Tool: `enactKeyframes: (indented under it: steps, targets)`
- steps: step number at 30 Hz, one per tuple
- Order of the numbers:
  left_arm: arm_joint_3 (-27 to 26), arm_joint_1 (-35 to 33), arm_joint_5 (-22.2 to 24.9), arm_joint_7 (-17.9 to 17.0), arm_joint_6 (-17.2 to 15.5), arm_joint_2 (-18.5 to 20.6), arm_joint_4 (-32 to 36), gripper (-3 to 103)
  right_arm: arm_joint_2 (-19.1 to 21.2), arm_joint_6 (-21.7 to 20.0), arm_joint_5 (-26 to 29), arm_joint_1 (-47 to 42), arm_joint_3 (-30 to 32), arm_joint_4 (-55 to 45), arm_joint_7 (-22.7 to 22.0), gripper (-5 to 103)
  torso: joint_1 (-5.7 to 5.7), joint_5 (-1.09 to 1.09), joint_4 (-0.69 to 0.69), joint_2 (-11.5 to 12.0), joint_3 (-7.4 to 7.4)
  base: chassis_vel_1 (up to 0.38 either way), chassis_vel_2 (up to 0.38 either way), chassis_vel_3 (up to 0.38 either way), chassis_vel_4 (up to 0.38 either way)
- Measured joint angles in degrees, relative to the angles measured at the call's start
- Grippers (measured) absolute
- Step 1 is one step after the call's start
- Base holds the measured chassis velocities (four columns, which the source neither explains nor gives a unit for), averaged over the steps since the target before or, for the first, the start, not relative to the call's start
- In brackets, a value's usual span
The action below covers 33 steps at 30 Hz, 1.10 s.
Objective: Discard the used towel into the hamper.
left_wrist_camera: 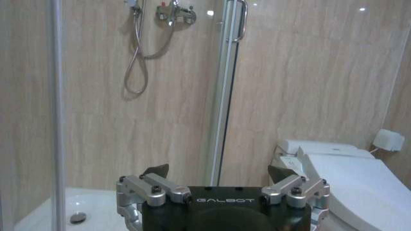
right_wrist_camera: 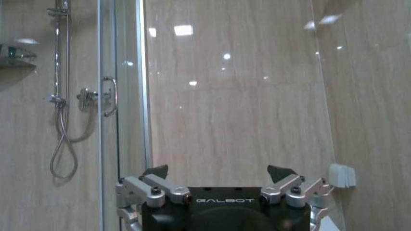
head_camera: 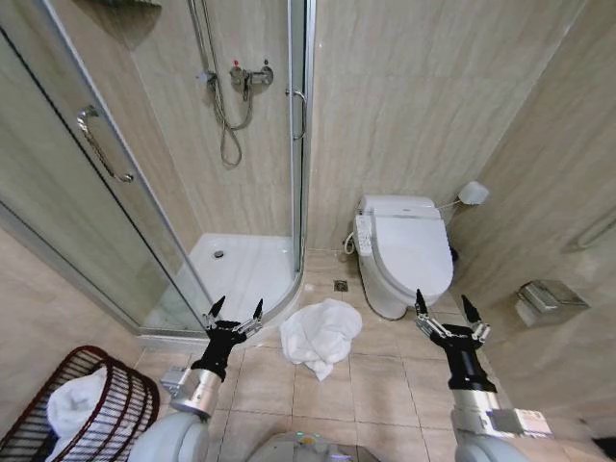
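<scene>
A crumpled white towel (head_camera: 320, 337) lies on the tiled floor in front of the shower, between my two arms. The hamper (head_camera: 58, 419), a dark reddish-brown woven basket, stands at the lower left with white cloth inside. My left gripper (head_camera: 234, 312) is open, held up just left of the towel near the shower tray's curved edge. My right gripper (head_camera: 448, 307) is open too, raised to the right of the towel in front of the toilet. In the wrist views, the left gripper (left_wrist_camera: 218, 171) and right gripper (right_wrist_camera: 218, 171) both stand open and empty.
A glass shower enclosure (head_camera: 144, 192) with a white tray (head_camera: 236, 269) fills the left. A white toilet (head_camera: 404, 250) stands against the back wall at the right. A metal paper holder (head_camera: 549, 300) hangs on the right wall. A small floor drain (head_camera: 341, 286) sits behind the towel.
</scene>
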State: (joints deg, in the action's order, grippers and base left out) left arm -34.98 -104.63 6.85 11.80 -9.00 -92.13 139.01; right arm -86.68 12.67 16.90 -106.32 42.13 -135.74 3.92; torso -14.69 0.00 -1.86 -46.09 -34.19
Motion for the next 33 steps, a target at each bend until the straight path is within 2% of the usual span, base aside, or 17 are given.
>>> enactKeyframes:
  steps: [33]
  targets:
    - [0.0, 0.0, 0.0, 0.0, 0.0, 0.0, 0.0, 100, 0.0, 0.0, 0.0, 0.0, 0.0, 0.0, 0.0, 100, 3.4, 0.0, 0.0, 8.1, 4.7, 0.0, 0.0, 0.0, 0.0]
